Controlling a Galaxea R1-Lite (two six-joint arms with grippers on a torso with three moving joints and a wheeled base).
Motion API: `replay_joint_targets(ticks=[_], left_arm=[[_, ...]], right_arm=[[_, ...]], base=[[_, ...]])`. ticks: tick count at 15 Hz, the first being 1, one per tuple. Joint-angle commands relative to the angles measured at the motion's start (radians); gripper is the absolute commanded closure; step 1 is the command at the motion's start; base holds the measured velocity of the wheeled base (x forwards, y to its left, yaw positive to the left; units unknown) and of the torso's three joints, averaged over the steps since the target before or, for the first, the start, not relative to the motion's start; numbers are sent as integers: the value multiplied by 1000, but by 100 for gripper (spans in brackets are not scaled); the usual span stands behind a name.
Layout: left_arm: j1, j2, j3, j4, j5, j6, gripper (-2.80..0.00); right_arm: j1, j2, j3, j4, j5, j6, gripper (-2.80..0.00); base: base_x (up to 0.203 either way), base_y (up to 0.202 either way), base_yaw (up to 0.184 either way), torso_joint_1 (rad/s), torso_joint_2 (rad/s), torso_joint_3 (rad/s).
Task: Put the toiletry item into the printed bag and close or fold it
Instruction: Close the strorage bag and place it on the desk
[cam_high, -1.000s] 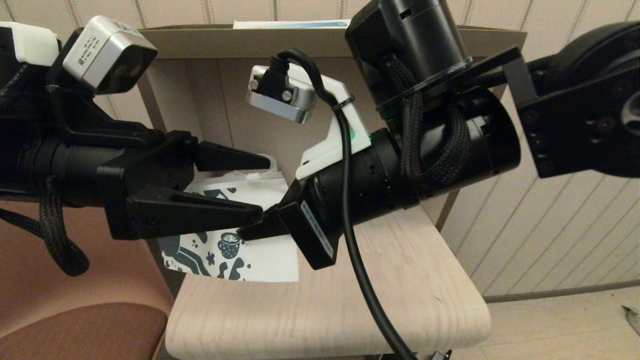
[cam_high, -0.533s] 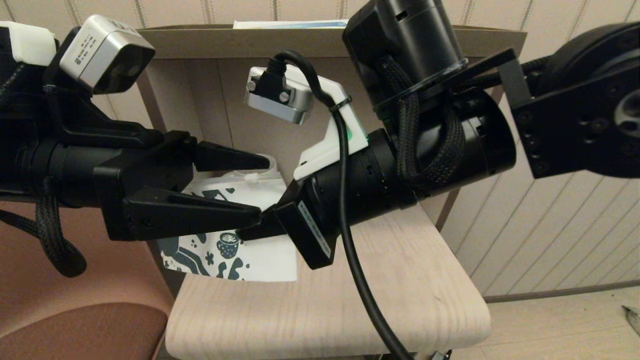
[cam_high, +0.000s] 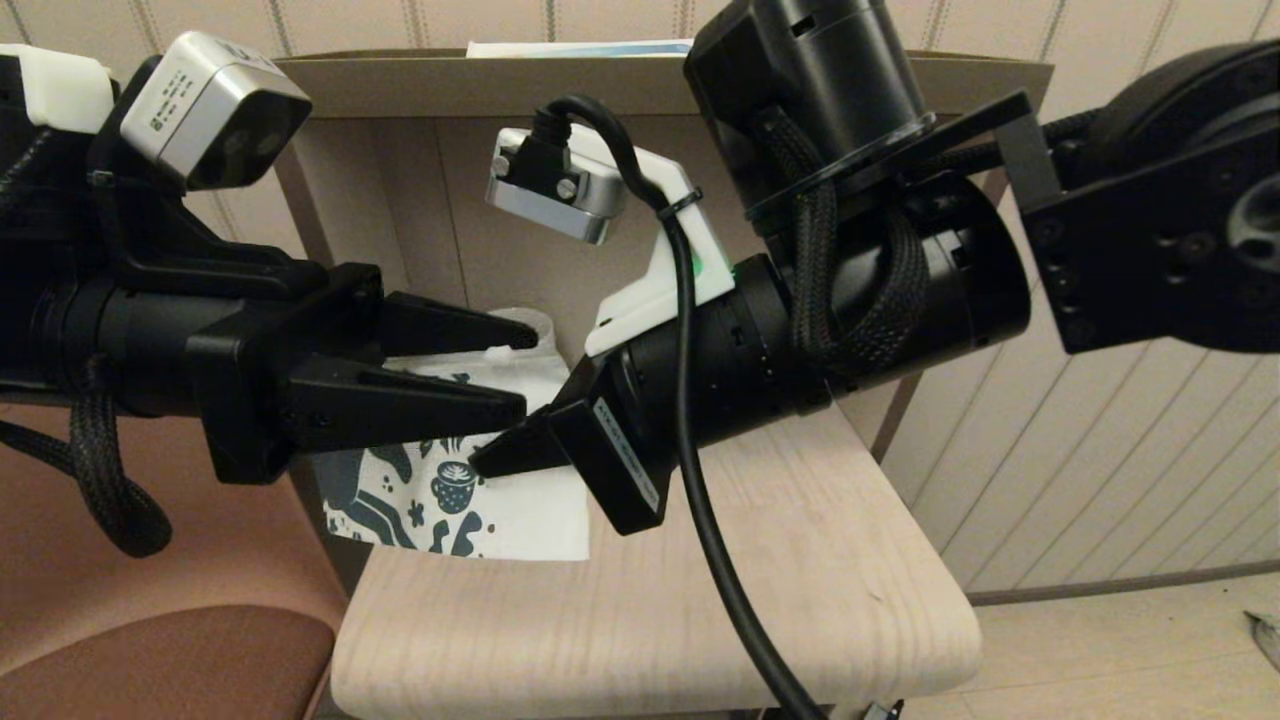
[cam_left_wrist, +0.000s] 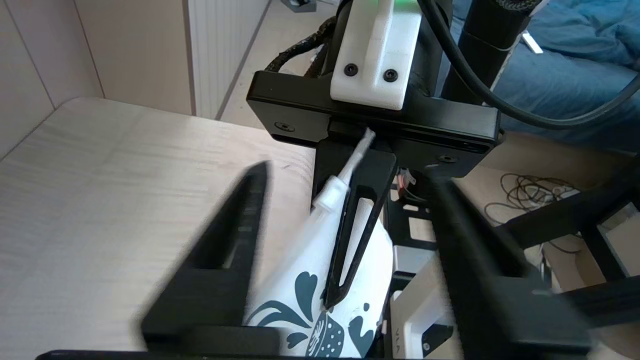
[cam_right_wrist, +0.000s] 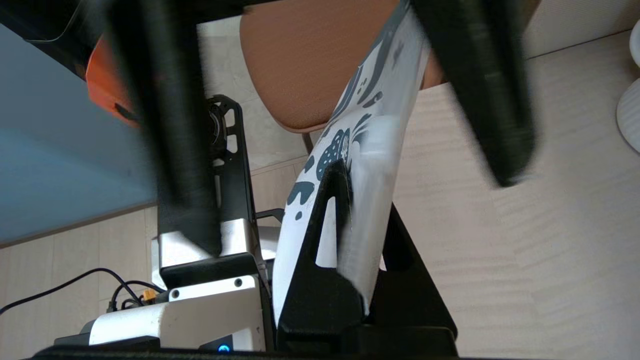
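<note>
At frame centre the right gripper is clamped on the printed bag. The left gripper, fingers apart, brackets it. A white zip slider and clear flap sit at the bag's mouth; closing remains.

Black arms with braided cable sleeves, white wrist brackets, silver cameras and tapered black pincer fingers

Printed bag, white with dark teal motifs, raised off the pale wooden seat, white zip slider and clear flap at its mouth.

no text or label is clear enough to read.
</note>
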Motion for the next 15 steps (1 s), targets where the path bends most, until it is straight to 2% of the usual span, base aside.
replay_joint_targets(ticks=[1,12,13,15], left_arm=[[0,2,0,-1,-6,0,0],[-2,-10,-3,-4,-3,-1,0],[3,-13,-10,-4,1,-5,0],[66,-30,-20,-5,0,-10,0]], right_arm=[[1,-1,-5,3,2,-1,0],[2,-17,-1,5,4,0,0],[2,-37,10,7,4,1,0],[2,-76,50,6,5,1,0]], base=[[0,0,0,0,0,0],[0,0,0,0,0,0],[0,0,0,0,0,0],[0,0,0,0,0,0]])
